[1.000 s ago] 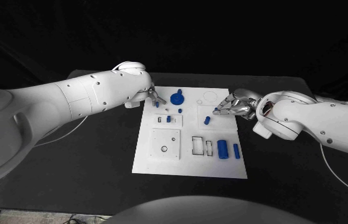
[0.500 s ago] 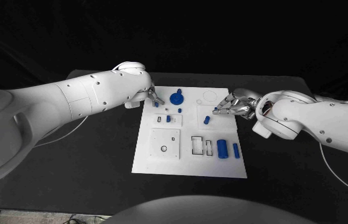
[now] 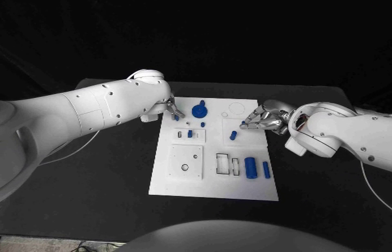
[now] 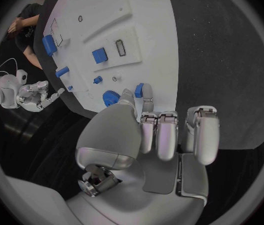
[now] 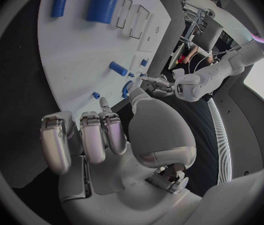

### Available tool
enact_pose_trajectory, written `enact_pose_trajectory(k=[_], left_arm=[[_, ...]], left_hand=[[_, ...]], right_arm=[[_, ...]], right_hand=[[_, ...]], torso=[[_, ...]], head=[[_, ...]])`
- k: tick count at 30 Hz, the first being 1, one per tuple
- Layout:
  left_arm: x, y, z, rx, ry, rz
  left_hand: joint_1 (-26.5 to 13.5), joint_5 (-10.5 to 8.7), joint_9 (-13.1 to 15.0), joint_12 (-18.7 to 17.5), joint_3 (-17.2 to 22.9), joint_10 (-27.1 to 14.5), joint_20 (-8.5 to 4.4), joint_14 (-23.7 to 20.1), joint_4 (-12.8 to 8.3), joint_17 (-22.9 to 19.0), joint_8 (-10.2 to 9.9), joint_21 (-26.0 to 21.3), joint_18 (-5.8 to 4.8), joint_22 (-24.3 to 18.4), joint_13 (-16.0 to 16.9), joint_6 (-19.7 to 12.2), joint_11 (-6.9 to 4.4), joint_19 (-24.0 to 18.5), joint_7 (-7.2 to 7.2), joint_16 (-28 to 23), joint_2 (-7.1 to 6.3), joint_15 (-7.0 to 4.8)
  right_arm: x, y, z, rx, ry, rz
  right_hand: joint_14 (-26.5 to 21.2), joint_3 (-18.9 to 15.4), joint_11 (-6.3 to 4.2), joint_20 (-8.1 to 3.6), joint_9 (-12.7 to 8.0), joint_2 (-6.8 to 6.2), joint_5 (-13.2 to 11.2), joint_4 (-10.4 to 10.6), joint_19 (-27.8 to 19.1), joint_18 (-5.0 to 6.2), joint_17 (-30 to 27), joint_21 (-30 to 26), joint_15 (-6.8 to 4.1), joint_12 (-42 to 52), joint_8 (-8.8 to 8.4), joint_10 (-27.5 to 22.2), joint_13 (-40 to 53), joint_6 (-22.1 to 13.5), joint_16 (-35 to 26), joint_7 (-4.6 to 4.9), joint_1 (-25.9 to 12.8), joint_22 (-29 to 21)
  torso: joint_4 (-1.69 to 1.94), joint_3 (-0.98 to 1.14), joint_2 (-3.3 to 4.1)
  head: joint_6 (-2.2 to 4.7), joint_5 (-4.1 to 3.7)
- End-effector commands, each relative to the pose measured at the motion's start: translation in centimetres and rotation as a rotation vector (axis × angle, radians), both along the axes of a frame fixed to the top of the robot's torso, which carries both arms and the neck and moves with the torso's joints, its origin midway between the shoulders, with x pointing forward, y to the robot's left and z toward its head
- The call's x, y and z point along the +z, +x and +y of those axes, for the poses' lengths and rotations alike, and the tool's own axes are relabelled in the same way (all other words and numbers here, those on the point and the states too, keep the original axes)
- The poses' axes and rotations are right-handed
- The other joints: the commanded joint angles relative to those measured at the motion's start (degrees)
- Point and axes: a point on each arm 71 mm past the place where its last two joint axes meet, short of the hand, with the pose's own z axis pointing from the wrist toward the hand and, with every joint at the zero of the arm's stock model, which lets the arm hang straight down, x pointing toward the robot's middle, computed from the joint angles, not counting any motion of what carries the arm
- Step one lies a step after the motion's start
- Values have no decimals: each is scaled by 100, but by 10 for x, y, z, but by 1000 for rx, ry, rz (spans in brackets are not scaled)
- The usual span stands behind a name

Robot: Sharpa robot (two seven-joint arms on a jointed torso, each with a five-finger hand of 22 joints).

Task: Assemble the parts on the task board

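Note:
The white task board lies in the middle of the black table. At its far left corner my left hand holds thumb and a finger apart around a small blue piece, just above the board and beside the round blue knob. At the board's far right edge is my right hand, with thumb and one finger stretched out and the other fingers curled. Its fingertip is right beside a tiny blue piece. I cannot tell whether it touches or holds that piece.
A short blue peg lies mid-board, and a blue piece stands in a recess. A tiny peg is near the knob. Two blue cylinders lie at the near right, beside rectangular slots. Black table surrounds the board.
My left hand's fingers have shifted very slightly around the small blue piece near the knob. My right hand has stayed where it was.

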Motion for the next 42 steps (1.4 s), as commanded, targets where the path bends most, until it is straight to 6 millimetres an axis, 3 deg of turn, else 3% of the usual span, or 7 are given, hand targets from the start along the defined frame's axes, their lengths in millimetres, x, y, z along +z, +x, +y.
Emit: enact_pose_trajectory(k=[1,15,26,42], left_arm=[[0,-1,-2,-6,-1,12],[-1,1,-3,-1,0,10],[-1,1,-2,4,-6,23],[-2,1,-3,3,-7,31]], left_hand=[[45,24,7,-35,43,595,11,597,-7,1509,32,-21,-22,1424,1486,-42,-33,379,-16,15,25,-10],[42,22,9,-35,55,595,10,597,-4,1509,35,-25,-21,1423,1486,-45,-31,375,-14,15,50,-10],[72,23,19,-35,138,595,6,597,-9,1509,50,-31,-19,1420,1486,-68,-31,369,-16,15,184,-9],[580,41,41,-35,557,595,-9,597,-17,1509,96,-35,-18,1419,1486,-131,-58,365,-43,15,280,-32]], right_arm=[[-1,-1,1,12,-10,9],[-1,-1,0,10,-12,10],[-1,-1,0,9,-13,10],[-1,-1,0,10,-13,10]], right_hand=[[608,-44,43,53,7,63,38,4,600,-39,1506,26,48,22,36,611,1506,-7,23,22,-7,1506],[608,-51,49,59,10,73,42,7,600,-39,1506,26,53,22,44,611,1506,-7,23,25,0,1506],[608,-51,49,59,10,73,42,7,600,-39,1506,26,53,22,44,611,1506,-7,23,25,0,1506],[608,-53,51,62,12,80,45,8,600,-39,1506,26,55,22,49,611,1506,-5,23,27,5,1506]], torso=[[-2,-1,3],[8,0,0],[-3,-2,2],[2,-1,3]], head=[[-7,-2],[-1,-24],[-11,-15],[-20,-16]])
